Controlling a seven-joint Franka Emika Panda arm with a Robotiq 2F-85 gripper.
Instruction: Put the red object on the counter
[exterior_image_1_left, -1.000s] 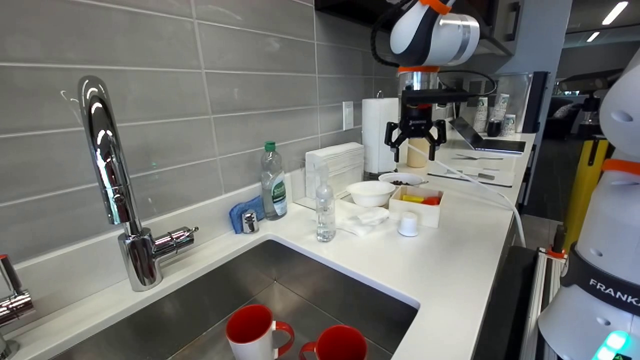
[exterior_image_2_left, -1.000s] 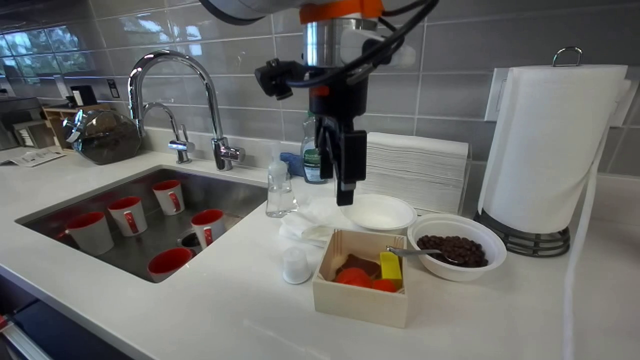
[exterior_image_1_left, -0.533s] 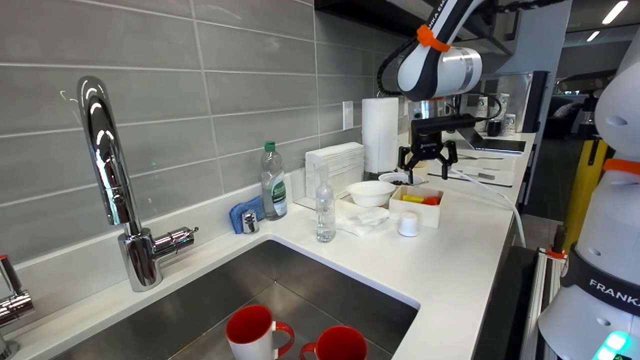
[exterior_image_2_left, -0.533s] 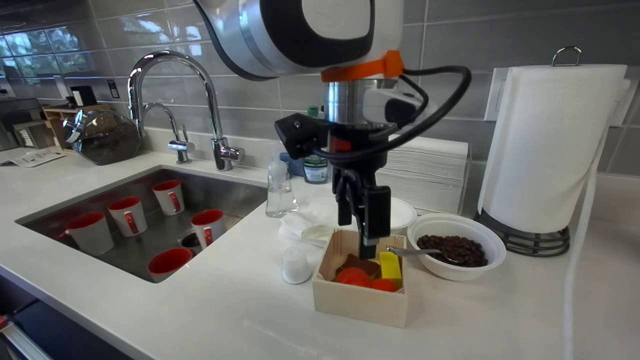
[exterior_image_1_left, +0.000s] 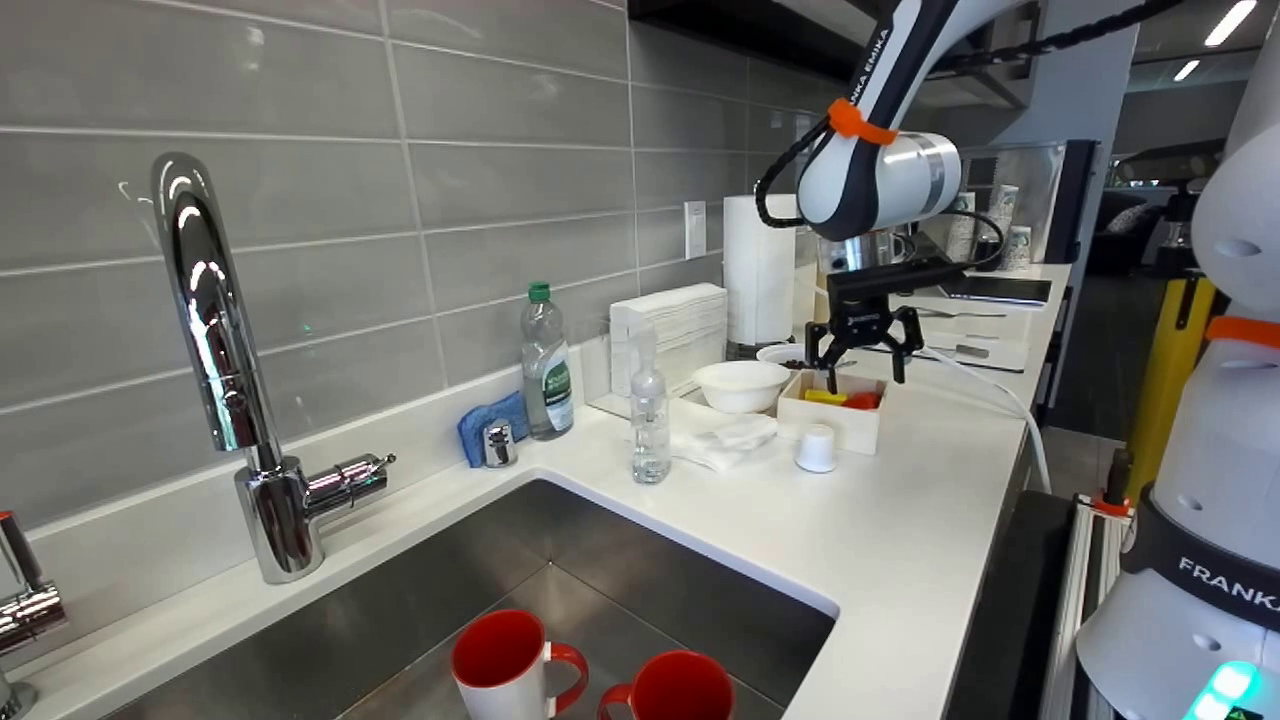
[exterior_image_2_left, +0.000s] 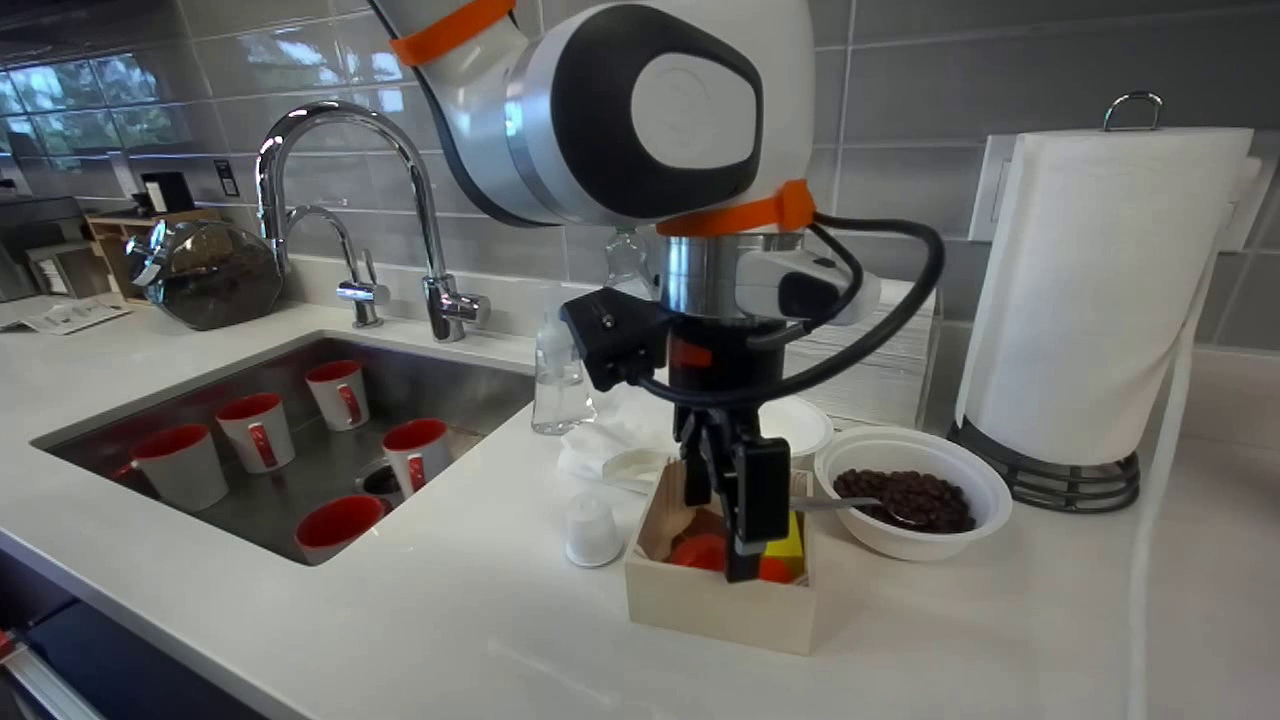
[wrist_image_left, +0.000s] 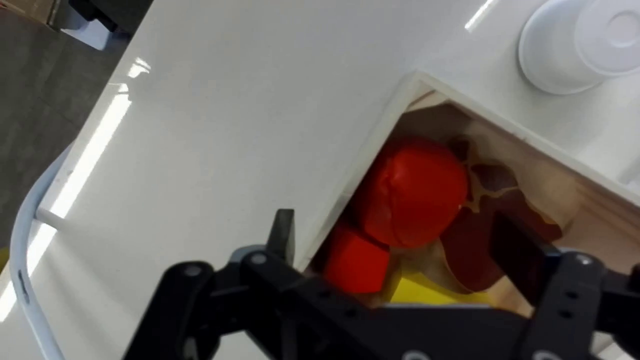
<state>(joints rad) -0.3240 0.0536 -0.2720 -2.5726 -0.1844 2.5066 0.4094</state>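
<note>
The roundish red object (wrist_image_left: 415, 192) lies inside a small light wooden box (exterior_image_2_left: 715, 608), beside a second, smaller red piece (wrist_image_left: 357, 262). The red object also shows in both exterior views (exterior_image_1_left: 862, 400) (exterior_image_2_left: 700, 552). The box stands on the white counter (exterior_image_2_left: 480, 600). My gripper (wrist_image_left: 400, 242) is open and empty, pointing down just above the box; it shows in both exterior views (exterior_image_1_left: 866, 381) (exterior_image_2_left: 720, 540). In the wrist view one fingertip appears past the box's left rim, the other over a brown piece (wrist_image_left: 475, 245). A finger hides part of the contents.
A yellow block (wrist_image_left: 425, 294) is also in the box. A white upturned cup (exterior_image_2_left: 592, 533) stands beside it. A bowl of dark beans (exterior_image_2_left: 910, 510) with a spoon is close by. The steel sink (exterior_image_1_left: 690, 560) holds several red-and-white cups. A white cable (wrist_image_left: 25, 270) crosses the counter edge.
The arm has come down and shifted towards the box, so my open gripper is now low over it. The box and its contents have not moved.
</note>
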